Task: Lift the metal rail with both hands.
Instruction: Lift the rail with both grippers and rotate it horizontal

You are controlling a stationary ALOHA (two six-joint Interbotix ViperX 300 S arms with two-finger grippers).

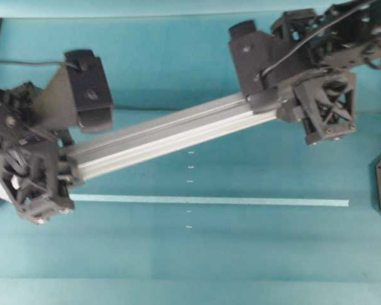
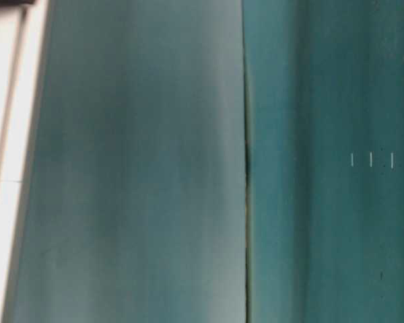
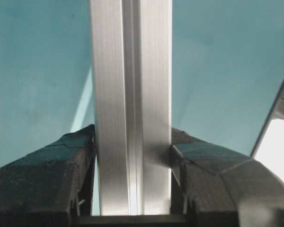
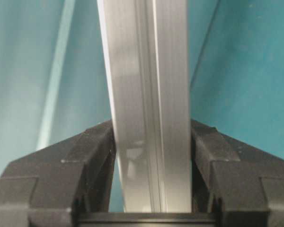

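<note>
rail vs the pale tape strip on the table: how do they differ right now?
The metal rail is thick, grooved silver aluminium; the tape strip is thin, flat and pale blue. The rail runs diagonally in the overhead view; the strip runs level. The left gripper and right gripper clamp the rail's ends; nothing touches the strip. Both are long and straight.

The metal rail point(image 3: 131, 109) runs straight up the middle of the left wrist view, silver, with a narrow groove down its length. The left gripper point(image 3: 132, 156) has it clamped: one black finger point(image 3: 61, 161) presses the rail's left face, the other the right face, with no gap on either side. Behind it lies the teal table point(image 3: 38, 61) (blurred), with a pale strip point(image 3: 83, 106) slanting just left of the rail. A dark frame edge and bright patch point(image 3: 279, 137) sit at the right border.
</note>
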